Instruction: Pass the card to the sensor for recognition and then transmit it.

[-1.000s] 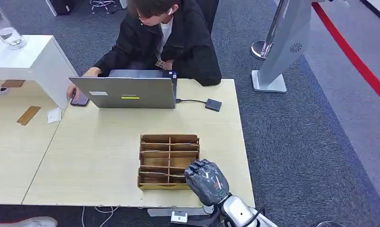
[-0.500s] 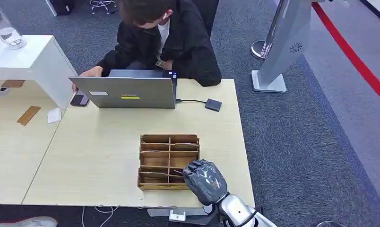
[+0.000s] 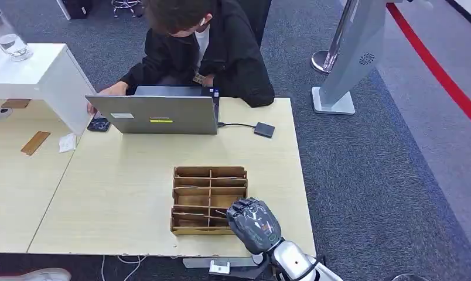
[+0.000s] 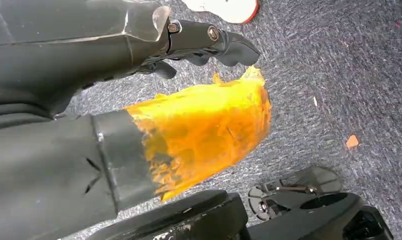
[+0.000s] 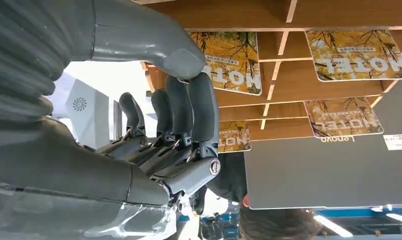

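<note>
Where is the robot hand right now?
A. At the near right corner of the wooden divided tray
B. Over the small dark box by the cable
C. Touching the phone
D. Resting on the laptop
A: the right robot hand is at the near right corner of the wooden divided tray, far from the laptop.
</note>
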You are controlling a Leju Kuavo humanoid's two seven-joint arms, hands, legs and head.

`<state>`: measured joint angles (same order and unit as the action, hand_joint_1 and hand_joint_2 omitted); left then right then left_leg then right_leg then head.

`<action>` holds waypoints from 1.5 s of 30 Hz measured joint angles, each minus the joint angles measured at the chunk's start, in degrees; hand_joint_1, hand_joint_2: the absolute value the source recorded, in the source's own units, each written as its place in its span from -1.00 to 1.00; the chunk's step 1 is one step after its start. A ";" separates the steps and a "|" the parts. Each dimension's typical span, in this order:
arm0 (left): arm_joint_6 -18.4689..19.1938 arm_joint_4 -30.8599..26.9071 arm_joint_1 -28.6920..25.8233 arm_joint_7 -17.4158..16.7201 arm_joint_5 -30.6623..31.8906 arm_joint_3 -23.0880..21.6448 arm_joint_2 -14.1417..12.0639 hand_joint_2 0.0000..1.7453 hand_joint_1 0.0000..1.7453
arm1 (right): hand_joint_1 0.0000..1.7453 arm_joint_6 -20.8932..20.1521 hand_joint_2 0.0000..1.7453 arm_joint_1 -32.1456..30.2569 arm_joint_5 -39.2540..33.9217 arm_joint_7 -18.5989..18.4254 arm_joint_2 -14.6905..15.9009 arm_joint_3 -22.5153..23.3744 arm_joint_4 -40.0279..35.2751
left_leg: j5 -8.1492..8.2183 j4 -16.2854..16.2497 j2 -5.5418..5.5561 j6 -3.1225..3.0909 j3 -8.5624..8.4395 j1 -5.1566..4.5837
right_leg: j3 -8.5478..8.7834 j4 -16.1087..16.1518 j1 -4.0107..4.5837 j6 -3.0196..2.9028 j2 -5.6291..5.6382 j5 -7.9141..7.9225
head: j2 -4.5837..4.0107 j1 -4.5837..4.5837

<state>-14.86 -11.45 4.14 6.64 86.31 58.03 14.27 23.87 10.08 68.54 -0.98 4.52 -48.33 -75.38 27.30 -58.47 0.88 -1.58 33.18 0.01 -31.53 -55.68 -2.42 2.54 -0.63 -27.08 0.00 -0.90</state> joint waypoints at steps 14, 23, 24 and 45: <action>0.00 0.00 -0.01 0.00 0.00 -0.02 -0.02 -1.00 -1.00 | 0.50 0.00 1.00 0.26 -0.37 0.00 0.00 -0.04 0.11 | 0.00 0.00 0.00 0.00 0.00 0.00 | 0.00 0.00 0.00 0.00 0.00 0.00 | 0.00 0.00; 0.00 0.00 -0.01 0.13 -0.33 -0.02 -0.02 -1.00 -1.00 | 0.66 0.44 1.00 0.26 -0.59 -0.24 0.06 0.37 -1.13 | 0.00 0.00 0.00 0.00 0.00 0.00 | -0.01 0.00 0.00 0.00 0.00 0.00 | 0.00 0.00; -0.02 0.00 -0.01 0.13 -0.42 -0.02 -0.04 -1.00 -1.00 | 0.70 0.46 1.00 0.26 -0.52 -0.24 0.15 0.50 -1.58 | 0.00 0.00 0.00 0.00 0.00 0.00 | -0.01 0.00 0.00 0.00 0.00 0.00 | 0.00 -0.02; -0.09 0.00 -0.02 0.15 -0.79 -0.02 -0.33 -1.00 -1.00 | 0.60 0.89 1.00 -0.11 -0.33 -0.15 1.33 2.89 -6.56 | 0.00 0.00 -0.01 0.00 -0.01 0.00 | -0.01 0.00 0.00 0.00 0.01 0.00 | 0.00 -0.02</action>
<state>-14.95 -11.45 4.11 6.80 85.53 58.01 13.94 24.76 9.97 68.22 -1.14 5.86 -45.44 -81.94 27.30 -58.47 0.88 -1.58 33.18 0.01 -31.54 -55.68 -2.42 2.54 -0.62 -27.08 0.00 -0.92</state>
